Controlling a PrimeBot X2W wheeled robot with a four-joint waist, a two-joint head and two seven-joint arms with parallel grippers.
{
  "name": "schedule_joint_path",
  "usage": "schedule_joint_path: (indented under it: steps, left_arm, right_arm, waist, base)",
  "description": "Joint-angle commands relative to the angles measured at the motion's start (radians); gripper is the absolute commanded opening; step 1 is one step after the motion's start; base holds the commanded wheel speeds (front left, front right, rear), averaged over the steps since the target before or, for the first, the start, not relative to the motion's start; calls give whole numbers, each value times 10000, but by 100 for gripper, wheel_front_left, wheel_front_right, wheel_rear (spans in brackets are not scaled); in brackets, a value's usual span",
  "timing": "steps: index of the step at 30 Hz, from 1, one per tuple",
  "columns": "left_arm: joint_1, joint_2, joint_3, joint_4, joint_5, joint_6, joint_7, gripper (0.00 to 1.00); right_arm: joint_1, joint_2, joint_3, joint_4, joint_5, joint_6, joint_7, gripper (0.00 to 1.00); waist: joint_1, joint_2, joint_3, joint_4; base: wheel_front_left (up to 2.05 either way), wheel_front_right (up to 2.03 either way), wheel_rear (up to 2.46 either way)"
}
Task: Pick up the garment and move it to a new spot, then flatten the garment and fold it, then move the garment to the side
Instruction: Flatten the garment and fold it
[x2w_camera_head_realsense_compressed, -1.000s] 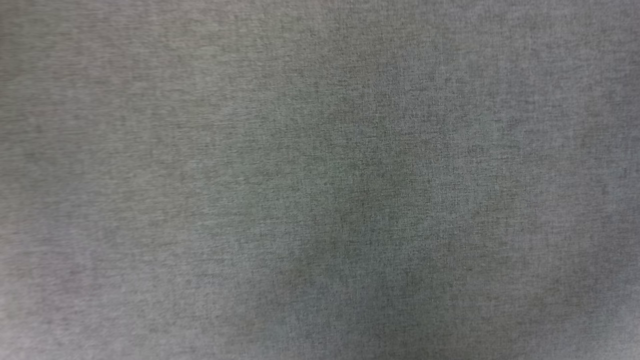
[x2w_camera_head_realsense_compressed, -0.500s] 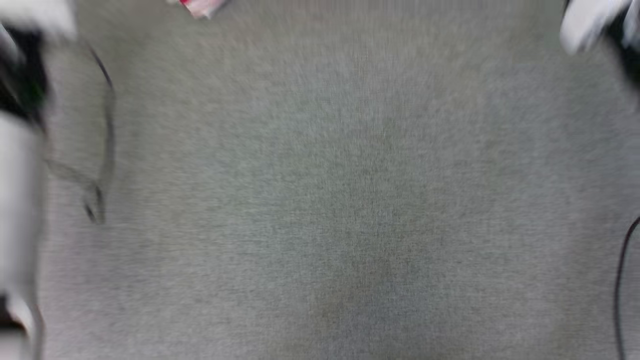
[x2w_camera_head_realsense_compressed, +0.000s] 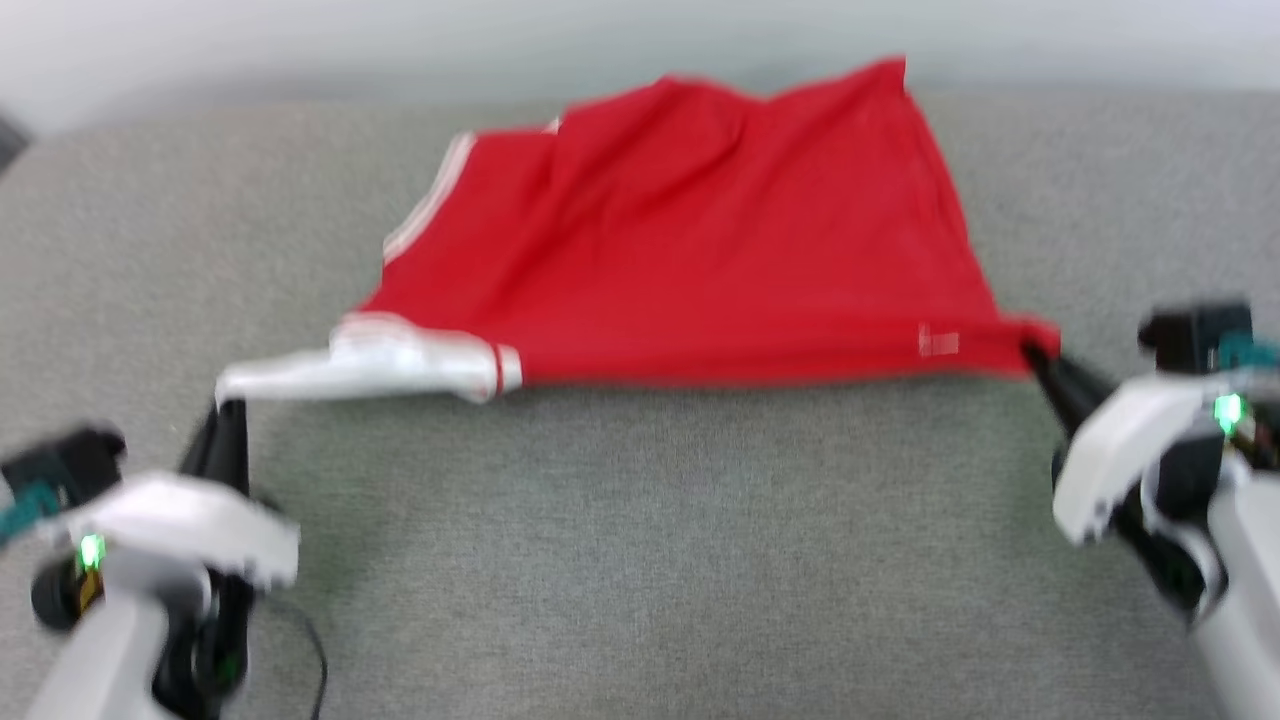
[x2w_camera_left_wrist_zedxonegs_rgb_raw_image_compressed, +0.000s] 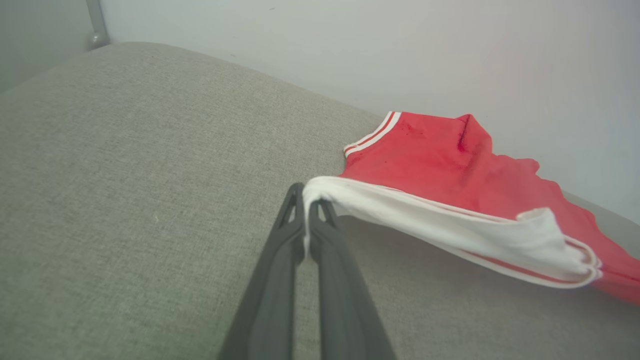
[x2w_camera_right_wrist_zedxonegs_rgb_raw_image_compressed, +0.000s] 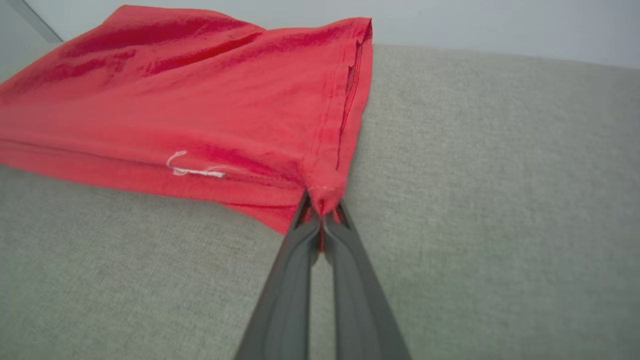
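Note:
The garment (x2w_camera_head_realsense_compressed: 690, 250), red with a white striped-trim sleeve, lies stretched across the far half of a grey fabric surface (x2w_camera_head_realsense_compressed: 650, 560), plain red side up. My left gripper (x2w_camera_head_realsense_compressed: 228, 412) is shut on the tip of the white sleeve (x2w_camera_left_wrist_zedxonegs_rgb_raw_image_compressed: 425, 220), pulled out to the left; its closed tips (x2w_camera_left_wrist_zedxonegs_rgb_raw_image_compressed: 306, 197) pinch the white cloth. My right gripper (x2w_camera_head_realsense_compressed: 1035, 352) is shut on the red hem corner at the right; in the right wrist view the tips (x2w_camera_right_wrist_zedxonegs_rgb_raw_image_compressed: 321, 212) bite the red corner (x2w_camera_right_wrist_zedxonegs_rgb_raw_image_compressed: 325, 185). The near edge hangs taut between both grippers.
A pale wall (x2w_camera_head_realsense_compressed: 300, 40) runs behind the surface's far edge, close to the garment's top. A dark cable (x2w_camera_head_realsense_compressed: 315, 650) hangs by my left arm. A grey pipe (x2w_camera_left_wrist_zedxonegs_rgb_raw_image_compressed: 97, 25) stands at the far corner in the left wrist view.
The head camera has swung up from bare grey fabric; the garment and both grippers holding it have come into view.

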Motion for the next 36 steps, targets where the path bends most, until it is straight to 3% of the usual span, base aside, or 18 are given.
schedule_joint_path:
  steps: [1, 12, 21, 29, 36]
  left_arm:
    - [588, 182, 111, -263, -58, 247, 75, 0]
    - [5025, 572, 493, -3346, -651, 1999, 983, 0]
    - [6626, 1118, 777, -5471, -710, 3037, 1649, 0]
    - [4539, 1156, 73, -5406, -401, 2640, 2227, 0]
    - [2312, 769, -767, -3741, -265, 1829, 2729, 0]
  right_arm:
    - [609, -33, -278, -194, -36, -25, 155, 0]
    - [5395, 1044, -2658, -3825, -722, -26, 2299, 0]
    - [7639, 2214, -4072, -6603, -1357, -25, 4124, 0]
    - [6084, 2202, -3679, -6357, -1669, -22, 4706, 0]
    - [4079, 1902, -2935, -4876, -1698, -20, 4702, 0]
  waist:
    - [3, 0, -631, 40]
    - [3, 0, -1814, -102]
    - [3, 0, -2103, -86]
    - [3, 0, -1385, -115]
    - [3, 0, -510, -176]
  base:
    - [0, 0, 0]
    - [0, 0, 0]
    - [0, 0, 0]
    - [0, 0, 0]
    - [0, 0, 0]
